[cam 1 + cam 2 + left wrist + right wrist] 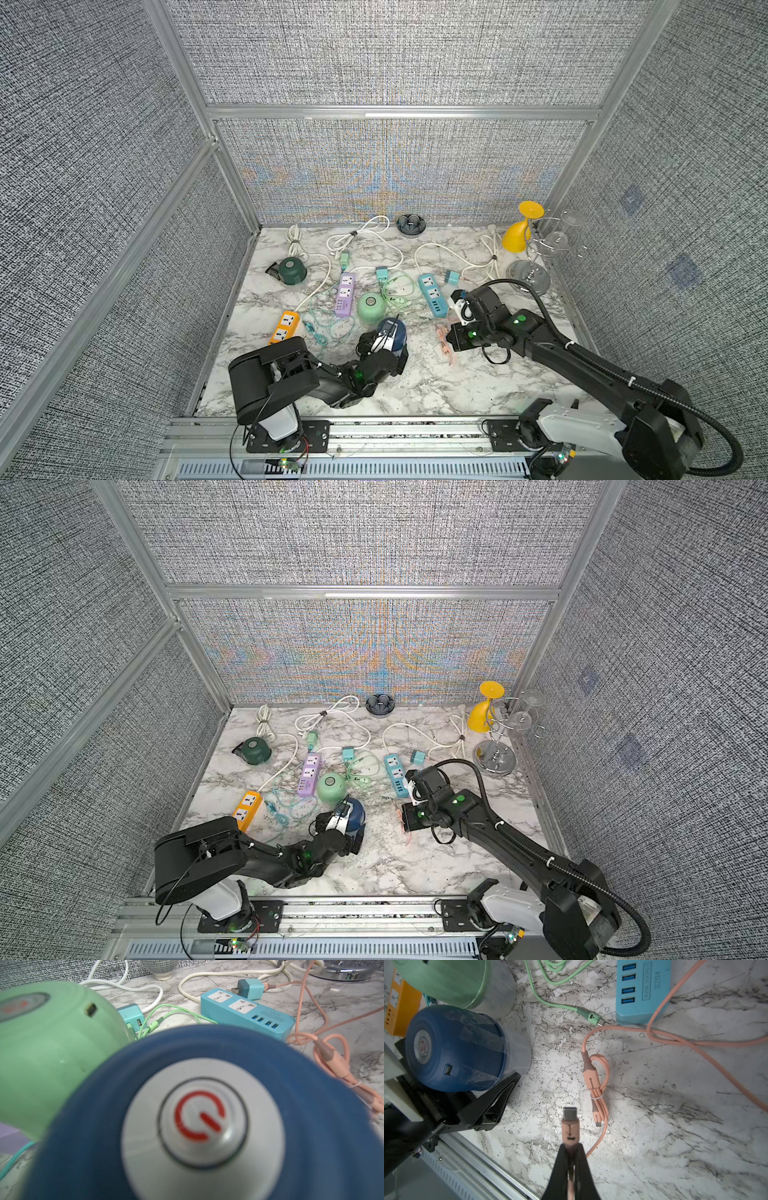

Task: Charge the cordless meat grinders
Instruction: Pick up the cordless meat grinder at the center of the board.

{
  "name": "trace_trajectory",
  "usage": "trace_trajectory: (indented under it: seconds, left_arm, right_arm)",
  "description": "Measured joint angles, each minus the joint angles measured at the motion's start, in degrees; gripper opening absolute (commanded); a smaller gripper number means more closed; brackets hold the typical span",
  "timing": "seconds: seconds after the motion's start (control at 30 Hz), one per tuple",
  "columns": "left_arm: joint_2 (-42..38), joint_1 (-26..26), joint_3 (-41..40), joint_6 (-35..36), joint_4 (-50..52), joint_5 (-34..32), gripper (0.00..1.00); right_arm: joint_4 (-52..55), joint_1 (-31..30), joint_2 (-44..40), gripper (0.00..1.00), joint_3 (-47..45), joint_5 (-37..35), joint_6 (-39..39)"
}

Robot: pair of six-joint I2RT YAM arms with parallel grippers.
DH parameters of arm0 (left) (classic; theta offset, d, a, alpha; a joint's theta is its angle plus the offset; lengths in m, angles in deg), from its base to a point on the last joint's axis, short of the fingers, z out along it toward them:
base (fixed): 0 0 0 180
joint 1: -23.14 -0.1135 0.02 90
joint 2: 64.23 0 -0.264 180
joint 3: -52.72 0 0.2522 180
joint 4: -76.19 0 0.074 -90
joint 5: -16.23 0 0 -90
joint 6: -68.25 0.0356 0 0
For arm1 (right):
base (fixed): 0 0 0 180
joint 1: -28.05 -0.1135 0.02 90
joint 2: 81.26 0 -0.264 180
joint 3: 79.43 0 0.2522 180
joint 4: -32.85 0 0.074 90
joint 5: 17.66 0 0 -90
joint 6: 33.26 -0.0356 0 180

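Pink plug (570, 1124) sits right up close, pinched at its tail end in the right pincer (572, 1148), jaws clamped together on it. Navy grinder (467, 1047) is on the desk (654, 1126) near the front, just beside the mint grinder (452, 982), with the left pincer (386, 347) spread wide either side of it. If that's not really squeezing, I'd guess a push at the port (448, 1069) just shoves the grinder away, or the plug twists. Right arm reaches in with wrist bent down; left arm lies low, elbow folded.
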Motion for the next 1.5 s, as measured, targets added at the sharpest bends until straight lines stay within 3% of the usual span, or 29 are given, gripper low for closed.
trace_trajectory:
  seconds: [0.47,0.7,1.17,1.3,1.5]
  left_arm:
    - [3.5,-0.1,2.4,-0.5,-1.0,-3.6,0.94]
    - [0.5,-0.2,1.6,-0.2,0.7,-3.3,0.92]
    - [-27.3,-2.4,0.9,7.1,21.8,14.1,0.78]
    - [-25.7,-3.7,0.1,7.4,22.9,15.5,0.78]
    - [-16.4,-4.0,0.7,6.5,19.7,19.2,0.77]
  right_arm:
    - [0.0,0.0,0.0,0.0,0.0,0.3,-0.1]
    - [0.7,-0.1,-0.6,0.0,1.4,1.3,1.2]
    - [15.3,-7.8,-1.6,0.0,16.9,4.4,10.5]
    - [15.9,-7.8,1.2,0.0,15.3,2.7,10.5]
    - [11.3,-7.6,7.3,0.0,13.0,1.1,8.8]
